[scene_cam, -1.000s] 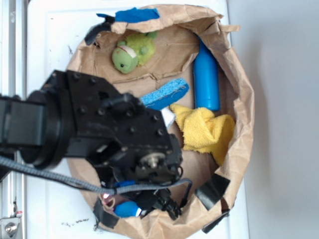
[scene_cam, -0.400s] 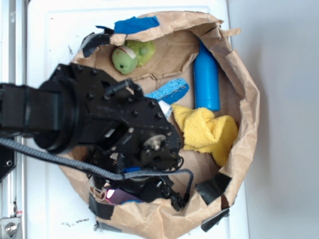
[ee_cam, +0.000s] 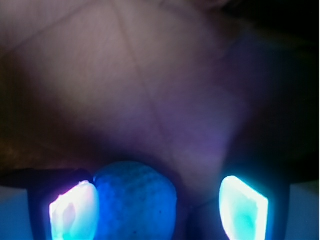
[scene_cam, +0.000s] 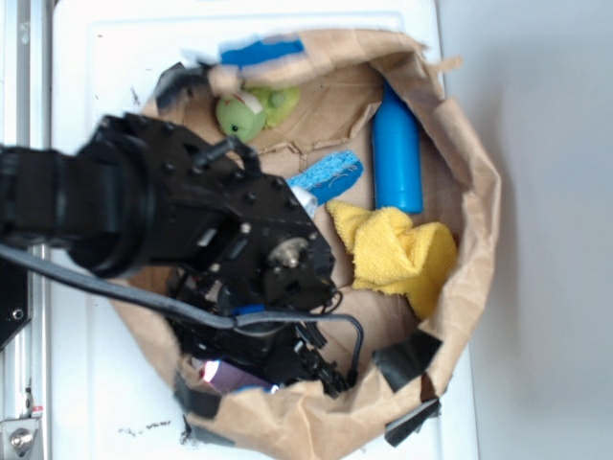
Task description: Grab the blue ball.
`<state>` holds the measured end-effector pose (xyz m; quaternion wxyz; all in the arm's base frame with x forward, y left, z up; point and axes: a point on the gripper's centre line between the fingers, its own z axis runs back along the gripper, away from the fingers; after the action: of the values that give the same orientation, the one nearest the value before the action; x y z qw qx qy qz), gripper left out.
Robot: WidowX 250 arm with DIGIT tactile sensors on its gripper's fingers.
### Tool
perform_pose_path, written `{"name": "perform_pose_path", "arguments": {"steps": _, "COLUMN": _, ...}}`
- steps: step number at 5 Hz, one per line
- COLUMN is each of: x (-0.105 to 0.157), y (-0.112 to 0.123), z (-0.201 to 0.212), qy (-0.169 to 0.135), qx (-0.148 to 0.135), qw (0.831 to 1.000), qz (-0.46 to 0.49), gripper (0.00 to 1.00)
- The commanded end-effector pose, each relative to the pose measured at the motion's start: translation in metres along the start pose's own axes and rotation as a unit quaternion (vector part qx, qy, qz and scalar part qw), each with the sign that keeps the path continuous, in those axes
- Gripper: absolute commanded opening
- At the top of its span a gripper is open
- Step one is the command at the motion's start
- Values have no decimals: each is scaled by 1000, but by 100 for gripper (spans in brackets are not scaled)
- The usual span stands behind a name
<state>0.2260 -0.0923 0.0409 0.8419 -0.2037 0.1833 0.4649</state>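
Note:
In the wrist view the blue ball (ee_cam: 135, 200) sits low between my two glowing fingers, on the brown paper floor of the bag. It touches the left pad (ee_cam: 72, 207), and a dark gap separates it from the right pad (ee_cam: 243, 205). My gripper (ee_cam: 158, 206) is open around the ball. In the exterior view the gripper (scene_cam: 261, 369) reaches down at the bag's near edge, and the black arm (scene_cam: 192, 225) hides most of the ball.
Inside the crumpled paper bag (scene_cam: 479, 220) lie a green plush toy (scene_cam: 251, 107), a long blue cylinder (scene_cam: 397, 153), a blue sponge block (scene_cam: 328, 175) and a yellow cloth (scene_cam: 397, 251). Black tape (scene_cam: 407, 359) patches the rim. The bag's walls stand close round the gripper.
The ball showed below the gripper one second ago and is now mostly covered by it. The arm has shifted slightly left and up in the picture, and the bag has moved a little.

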Motion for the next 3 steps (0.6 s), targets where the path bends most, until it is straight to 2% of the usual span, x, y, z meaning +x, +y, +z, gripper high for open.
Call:
{"name": "perform_pose_path", "arguments": {"steps": 1, "x": 7, "y": -5, "z": 20, "qy": -7, "qx": -22, "qw": 1000, "qz": 3, "gripper": 100}}
{"name": "perform_pose_path", "arguments": {"steps": 2, "x": 16, "y": -13, "z": 41, "qy": 0, "qx": -47, "qw": 999, "qz": 18, "gripper": 100}}
{"name": "perform_pose_path", "arguments": {"steps": 3, "x": 23, "y": -15, "z": 58, "qy": -7, "qx": -70, "qw": 997, "qz": 25, "gripper": 100}}
